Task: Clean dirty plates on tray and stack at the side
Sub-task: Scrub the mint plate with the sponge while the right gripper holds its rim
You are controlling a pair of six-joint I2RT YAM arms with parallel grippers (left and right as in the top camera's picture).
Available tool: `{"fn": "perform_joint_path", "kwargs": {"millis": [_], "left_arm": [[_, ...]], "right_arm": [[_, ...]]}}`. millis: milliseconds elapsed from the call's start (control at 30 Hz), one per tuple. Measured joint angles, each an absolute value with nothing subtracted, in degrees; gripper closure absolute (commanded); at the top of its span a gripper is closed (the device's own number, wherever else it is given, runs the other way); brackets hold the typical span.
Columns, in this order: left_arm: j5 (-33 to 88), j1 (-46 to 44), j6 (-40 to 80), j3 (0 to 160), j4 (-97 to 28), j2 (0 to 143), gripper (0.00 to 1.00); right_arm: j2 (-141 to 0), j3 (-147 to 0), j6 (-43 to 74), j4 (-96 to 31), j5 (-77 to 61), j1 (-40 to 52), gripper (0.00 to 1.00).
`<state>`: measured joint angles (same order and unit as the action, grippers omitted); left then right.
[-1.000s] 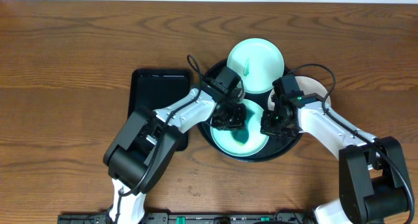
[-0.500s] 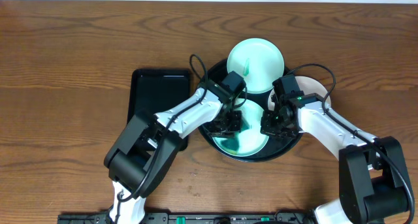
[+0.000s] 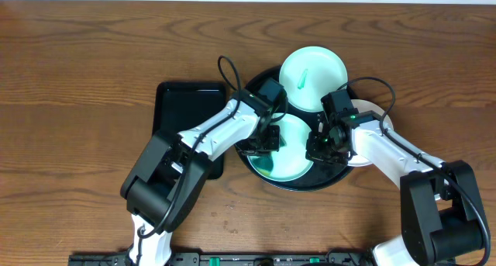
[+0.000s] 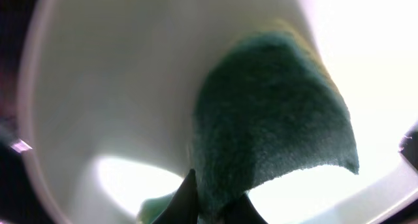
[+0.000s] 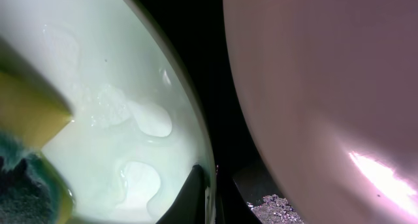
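The left gripper (image 3: 263,145) is pinching a green sponge (image 4: 274,119) tight, pressing it onto a mint plate (image 3: 294,156) lying in the round black tray (image 3: 298,188). The right gripper (image 5: 208,196) is clamping that plate's rim. The second mint plate (image 3: 312,78) and the white plate (image 3: 370,109) are lying at the tray's edges.

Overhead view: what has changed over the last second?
The left gripper, shut on the sponge, slid left across the near mint plate. The far mint plate shifted slightly right. The right gripper stayed clamped on the near mint plate's rim. The white plate shifted slightly nearer. The round tray and rectangular tray stayed put.
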<state>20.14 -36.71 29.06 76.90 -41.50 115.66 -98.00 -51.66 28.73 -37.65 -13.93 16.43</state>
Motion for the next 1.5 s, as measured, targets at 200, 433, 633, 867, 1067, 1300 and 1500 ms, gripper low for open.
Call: {"fn": "perform_joint_path", "kwargs": {"millis": [200,433,633,867,1067,1300,1500], "left_arm": [[31.27,-36.58,28.67,75.64,-30.79,116.99,0.93],[33.06,-37.82,28.73,75.61,-28.42,117.56,0.92],[31.48,-37.23,28.75,75.66,-29.32,117.56,0.93],[20.16,-36.64,28.91,78.74,-39.92,116.99,0.93],[8.91,-36.38,27.33,80.71,-45.30,116.81,0.93],[4.32,-36.42,26.96,81.14,-45.65,116.84,0.93],[2.02,-36.42,26.33,82.17,-45.41,117.21,0.93]], "right_arm": [[-98.00,-51.66,28.73,-37.71,-13.93,16.43,0.99],[-98.00,-51.75,28.73,-37.85,-13.65,16.40,0.99],[-98.00,-51.77,28.73,-37.98,-13.61,16.40,0.99],[-98.00,-51.81,28.73,-38.04,-13.56,16.40,0.99],[-98.02,-51.81,28.73,-38.04,-13.56,16.43,0.99],[-98.08,-51.81,28.73,-38.02,-14.22,16.43,0.99],[-98.15,-51.81,28.73,-38.00,-14.98,16.49,0.99]]}}
